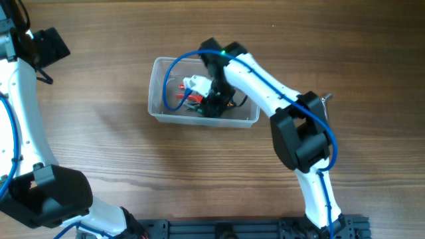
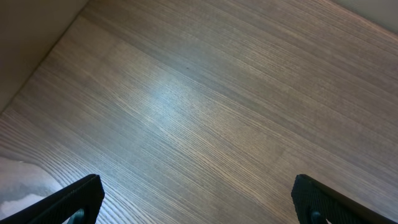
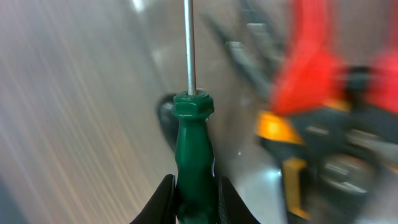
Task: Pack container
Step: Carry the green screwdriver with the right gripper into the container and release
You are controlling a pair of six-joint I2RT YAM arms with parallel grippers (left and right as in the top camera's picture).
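Note:
The clear plastic container [image 1: 159,89] stands at the table's middle with red, orange and black tools [image 1: 189,93] inside. My right gripper [image 1: 214,99] reaches down into it and is shut on a green-handled screwdriver [image 3: 194,155], its metal shaft pointing away from the camera. Blurred red, orange and black tools [image 3: 311,106] lie to the right of the screwdriver in the right wrist view. My left gripper [image 2: 199,202] is open and empty over bare wood, far left of the container; in the overhead view it sits at the top left corner [image 1: 50,46].
The wooden table [image 1: 99,139] surrounds the container. A small metal item [image 1: 325,97] lies on the table to the right of the right arm. A black rail [image 1: 252,229] runs along the front edge.

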